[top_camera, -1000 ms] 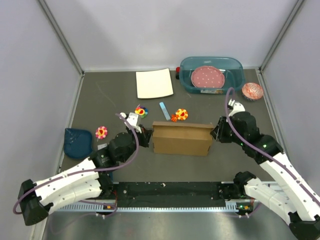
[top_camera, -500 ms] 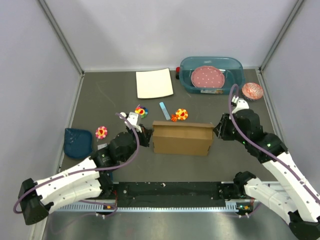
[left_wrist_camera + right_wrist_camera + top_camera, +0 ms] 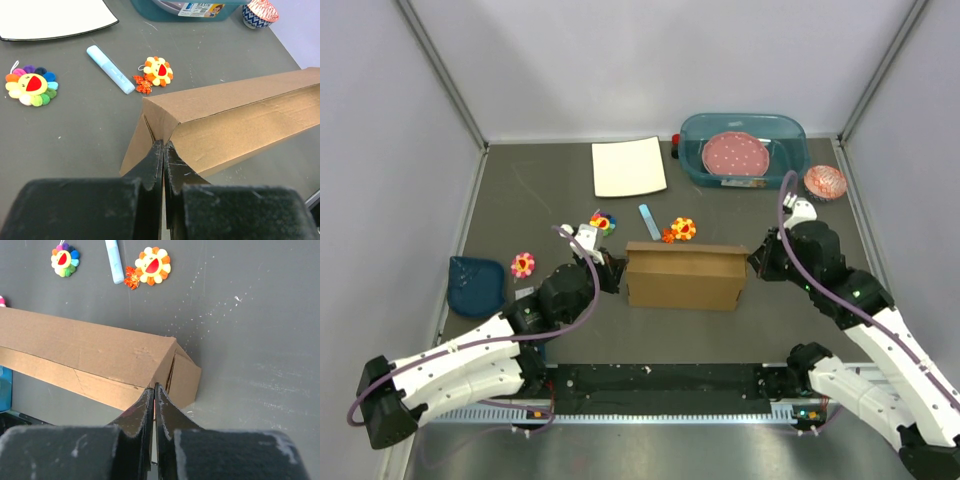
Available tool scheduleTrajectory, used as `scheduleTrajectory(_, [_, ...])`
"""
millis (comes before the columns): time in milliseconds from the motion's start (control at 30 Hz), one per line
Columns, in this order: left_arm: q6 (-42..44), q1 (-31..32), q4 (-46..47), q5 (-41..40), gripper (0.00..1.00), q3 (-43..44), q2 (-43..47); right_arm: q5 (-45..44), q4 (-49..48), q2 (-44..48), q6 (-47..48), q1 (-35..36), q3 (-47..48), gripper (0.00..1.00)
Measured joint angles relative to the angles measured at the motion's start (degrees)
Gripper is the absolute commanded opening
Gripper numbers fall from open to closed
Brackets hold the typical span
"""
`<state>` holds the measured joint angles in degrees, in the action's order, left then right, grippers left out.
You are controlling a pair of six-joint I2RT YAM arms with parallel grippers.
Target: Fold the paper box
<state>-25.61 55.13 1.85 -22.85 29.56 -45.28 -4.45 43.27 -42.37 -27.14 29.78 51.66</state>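
Observation:
The paper box point(image 3: 683, 277) is brown cardboard, folded into a long shape with its lid not yet closed, lying mid-table with one arm at each end. My left gripper point(image 3: 617, 272) is shut, and its tips rest against the box's left end point(image 3: 150, 135), where the end flap meets the front wall. Nothing shows between the left gripper's point(image 3: 164, 146) fingers. My right gripper point(image 3: 753, 263) is also shut, its tips at the upper corner of the box's right end point(image 3: 175, 372). The right gripper point(image 3: 154, 386) holds nothing that I can see.
Behind the box lie a light-blue marker point(image 3: 649, 221) and flower toys point(image 3: 603, 222) point(image 3: 682, 229); a third flower point(image 3: 523, 264) and a dark teal dish point(image 3: 476, 283) are at left. A white sheet point(image 3: 629, 167), a teal tub point(image 3: 790, 128) holding a pink plate, and a cupcake cup point(image 3: 825, 182) sit at the back.
The right gripper's jaws, slightly apart before, have closed at the box's right end, and its wrist shifted a little. The left arm and the box have stayed put.

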Motion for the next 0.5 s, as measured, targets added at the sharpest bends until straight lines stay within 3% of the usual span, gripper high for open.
scheduleTrajectory(500, [-1.27, -0.11, 2.67, -1.07, 0.0, -1.31, -0.37, 0.87, -3.21, 3.5, -6.43, 0.07, -6.64, 0.0])
